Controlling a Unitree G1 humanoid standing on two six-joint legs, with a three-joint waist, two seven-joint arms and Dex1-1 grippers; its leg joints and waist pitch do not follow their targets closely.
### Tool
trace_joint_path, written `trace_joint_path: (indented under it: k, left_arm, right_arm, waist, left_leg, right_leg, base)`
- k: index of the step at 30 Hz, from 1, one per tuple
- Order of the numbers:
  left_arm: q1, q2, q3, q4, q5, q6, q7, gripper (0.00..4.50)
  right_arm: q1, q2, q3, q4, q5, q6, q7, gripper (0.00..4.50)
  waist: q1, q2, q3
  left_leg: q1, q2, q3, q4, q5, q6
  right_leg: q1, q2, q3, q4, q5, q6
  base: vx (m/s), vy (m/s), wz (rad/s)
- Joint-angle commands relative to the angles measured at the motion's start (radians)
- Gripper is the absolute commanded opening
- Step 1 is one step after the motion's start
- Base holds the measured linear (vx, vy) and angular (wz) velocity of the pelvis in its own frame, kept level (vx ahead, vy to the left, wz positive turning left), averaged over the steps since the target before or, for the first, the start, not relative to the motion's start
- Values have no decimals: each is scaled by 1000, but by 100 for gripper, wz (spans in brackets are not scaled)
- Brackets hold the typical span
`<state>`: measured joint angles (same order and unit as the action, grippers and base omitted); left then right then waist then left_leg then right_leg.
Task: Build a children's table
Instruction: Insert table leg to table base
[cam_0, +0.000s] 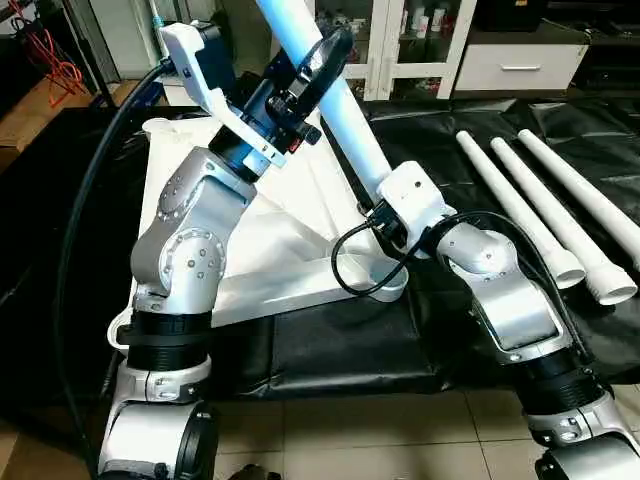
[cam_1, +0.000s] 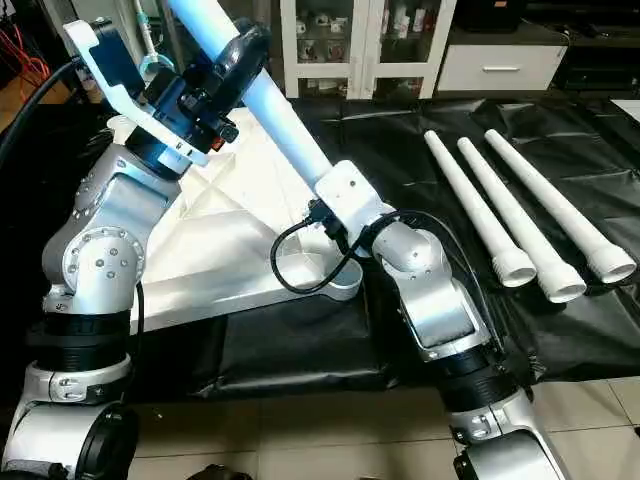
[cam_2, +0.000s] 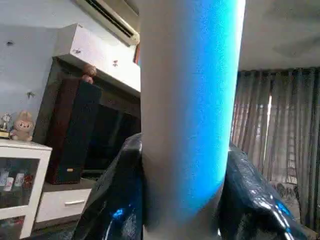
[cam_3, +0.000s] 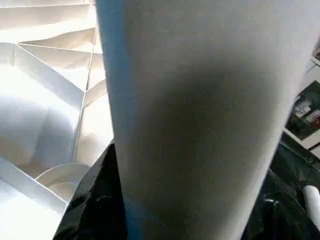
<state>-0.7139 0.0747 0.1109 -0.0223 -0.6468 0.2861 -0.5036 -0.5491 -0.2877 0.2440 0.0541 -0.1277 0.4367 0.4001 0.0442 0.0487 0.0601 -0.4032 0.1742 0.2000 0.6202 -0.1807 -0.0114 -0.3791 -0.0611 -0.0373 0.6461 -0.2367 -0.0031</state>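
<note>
I have one table leg (cam_0: 345, 120) held slanted over the upturned table top (cam_1: 230, 255), which lies on the black sheet (cam_0: 330, 350) covering the work table. My left pincer (cam_0: 318, 68) is clenched around the upper part of the leg, and my right pincer (cam_1: 322, 205) grasps it lower, near the end that must enter the round socket (cam_1: 335, 278) at the near right corner of the top. I judge that the step in hand is to pass this leg from my left pincer to my right. To do it well, I should first let the left grip go, then bring the leg more upright, so that its end meets the socket straight and the thread does not cross. The three spare legs (cam_1: 530, 215) lie side by side on the sheet to the right, well apart from the top, so my right elbow has room there. Behind stands the glass-door cabinet (cam_1: 365, 40), near the raised end of the leg; I must mind it when I tilt.
</note>
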Motion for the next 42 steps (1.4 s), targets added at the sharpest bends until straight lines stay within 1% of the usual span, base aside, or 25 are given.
trace_joint_path:
  k: [1, 10, 14, 15, 17, 18, 20, 22, 23, 25, 26, 27, 29, 31, 32, 33, 34, 35, 36, 37, 38, 39, 40, 41, 42]
  left_arm:
    - [-18, 22, 12, 4, 33, -12, 16, 224]
    - [26, 36, 13, 2, 3, 28, -5, 299]
    - [51, 36, 25, 12, 22, 26, 34, 337]
    - [51, 36, 25, 12, 22, 26, 34, 346]
    - [60, 59, 66, 87, 71, 93, 167, 355]
    - [74, 85, 67, 131, 141, 102, 235, 364]
    - [125, 138, 53, 180, 251, 141, 322, 364]
    - [159, 159, 28, 172, 295, 172, 342, 364]
    - [211, 168, -10, 130, 351, 172, 357, 364]
    - [255, 168, -46, 88, 402, 141, 365, 364]
    - [295, 139, -57, 67, 416, 86, 385, 364]
    - [300, 134, -58, 68, 418, 74, 390, 364]
    - [318, 107, -58, 76, 430, 20, 418, 364]
    - [331, 78, -52, 79, 442, -1, 460, 364]
    - [337, 67, -51, 76, 452, -2, 480, 364]
    - [342, 59, -53, 69, 463, -8, 487, 364]
    - [343, 57, -55, 67, 467, -9, 490, 364]
    - [347, 54, -59, 62, 478, -14, 496, 364]
    - [350, 51, -66, 58, 487, -24, 493, 364]
    - [355, 49, -73, 52, 499, -32, 496, 364]
    - [356, 49, -77, 51, 506, -38, 499, 364]
    - [359, 46, -85, 50, 519, -55, 506, 364]
    - [359, 46, -90, 48, 527, -61, 508, 364]
    - [358, 45, -95, 49, 536, -65, 510, 364]
    - [357, 44, -99, 49, 541, -64, 511, 364]
  right_arm:
    - [8, -1, -18, -1, 12, 10, 4, 188]
    - [-21, 36, -159, 37, 82, -25, -76, 186]
    - [-82, 21, -353, 113, 193, -63, -129, 186]
    - [-82, 21, -353, 113, 193, -63, -129, 186]
    - [-65, -9, -417, 88, 240, -35, -100, 186]
    - [-46, -26, -436, 66, 257, -16, -77, 186]
    - [30, -46, -449, -17, 270, 43, -43, 186]
    - [82, -45, -451, -70, 277, 65, -41, 186]
    - [146, -38, -437, -141, 284, 100, -38, 186]
    - [194, -25, -428, -195, 293, 111, -47, 186]
    - [220, -2, -412, -214, 229, 18, -124, 186]
    - [223, -1, -407, -215, 218, 10, -134, 186]
    - [235, -1, -380, -217, 175, -25, -161, 186]
    - [251, 9, -368, -237, 211, -9, -119, 186]
    - [255, 23, -372, -251, 235, 6, -110, 186]
    - [257, 32, -373, -264, 248, 16, -106, 186]
    - [257, 33, -371, -266, 250, 16, -104, 186]
    - [257, 36, -365, -270, 255, 16, -96, 186]
    - [256, 38, -354, -269, 256, 6, -91, 186]
    - [256, 38, -343, -265, 265, -3, -75, 186]
    - [257, 38, -338, -263, 270, -8, -68, 186]
    - [261, 32, -330, -260, 273, -17, -58, 186]
    - [262, 30, -330, -256, 276, -20, -53, 186]
    - [263, 29, -331, -252, 275, -22, -50, 186]
    - [265, 27, -332, -249, 273, -24, -48, 186]
  waist:
    - [0, 2, -80]
    - [0, 3, -79]
    - [1, 8, -81]
    - [2, 7, -81]
    - [5, 19, -83]
    - [1, 13, -82]
    - [-1, 10, -85]
    - [-2, 16, -88]
    - [-7, 2, -87]
    - [-3, 10, -87]
    - [-7, -2, -81]
    - [-4, 3, -80]
    - [-8, -1, -72]
    - [-11, -3, -67]
    - [-17, 11, -61]
    - [-24, 17, -68]
    - [-52, 30, -72]
    - [-82, 37, -69]
    - [-90, 46, -66]
    - [-106, 36, -60]
    - [-104, 36, -62]
    - [-102, 24, -62]
    - [-95, -3, -64]
    - [-80, -35, -72]
    - [-58, -50, -78]
  left_leg:
    - [35, 53, -33, -61, -102, -9]
    - [37, 53, -32, -63, -113, -18]
    - [38, 51, -30, -61, -111, -23]
    - [37, 50, -31, -61, -109, -22]
    - [38, 48, -31, -58, -94, -20]
    - [37, 46, -31, -58, -103, -7]
    - [29, 44, -35, -55, -76, 19]
    - [29, 47, -37, -57, -67, 26]
    - [27, 49, -38, -59, -63, 32]
    - [31, 55, -38, -62, -85, 37]
    - [32, 58, -37, -66, -107, 31]
    - [34, 59, -37, -67, -119, 22]
    - [38, 57, -36, -72, -187, -15]
    - [41, 56, -37, -76, -234, -30]
    - [-4, 38, -85, -111, -274, 53]
    - [16, 51, -112, -106, -303, 63]
    - [17, 76, -169, -119, -340, 84]
    - [31, 108, -245, -150, -389, 111]
    - [45, 114, -275, -162, -419, 119]
    - [53, 120, -330, -182, -493, 110]
    - [56, 106, -354, -187, -497, 107]
    - [44, 59, -378, -191, -498, 99]
    - [9, -20, -373, -178, -474, 90]
    - [-38, -93, -317, -86, -384, 81]
    - [-54, -125, -234, 48, -320, 66]
  right_leg:
    - [47, -71, 44, -64, 133, -243]
    - [43, -71, 44, -65, 113, -245]
    - [44, -69, 42, -65, 116, -241]
    - [44, -67, 42, -65, 118, -239]
    - [44, -65, 40, -62, 145, -229]
    - [48, -60, 40, -64, 154, -214]
    - [54, -64, 41, -66, 154, -182]
    - [50, -68, 38, -67, 134, -180]
    - [51, -65, 37, -69, 129, -183]
    - [43, -72, 37, -75, 63, -194]
    - [37, -71, 38, -81, 17, -204]
    - [33, -74, 37, -83, -15, -208]
    - [28, -73, 40, -95, -131, -190]
    - [25, -72, 43, -101, -191, -164]
    - [55, -70, -25, -82, -194, -168]
    - [47, -64, -38, -84, -163, -173]
    - [57, -49, -57, -57, -88, -195]
    - [48, -21, -71, -9, -93, -199]
    - [39, -8, -72, 12, -133, -195]
    - [20, 2, -52, 56, -192, -180]
    - [14, 7, -38, 68, -205, -177]
    - [15, 6, -9, 61, -197, -199]
    - [47, -15, 10, -9, -202, -310]
    - [80, -62, 15, -92, -280, -461]
    - [90, -111, 10, -162, -337, -533]
  base:
    - [0, 0, 0]
    - [0, 0, 0]
    - [0, 0, 0]
    - [0, 0, 0]
    - [0, 0, 0]
    - [0, 0, 0]
    - [0, 0, 0]
    - [0, 0, 0]
    - [0, 0, 0]
    - [0, 0, 0]
    - [0, 0, 0]
    - [0, 0, 0]
    - [0, 0, 0]
    - [0, 0, 0]
    - [0, 0, 0]
    - [-8, -17, 31]
    - [7, -37, 51]
    - [7, -37, 51]
    - [-6, -64, 51]
    - [-5, -108, 51]
    - [-5, -108, 51]
    - [-24, -168, 50]
    - [-45, -218, 53]
    - [-45, -218, 53]
    - [-47, -250, 59]
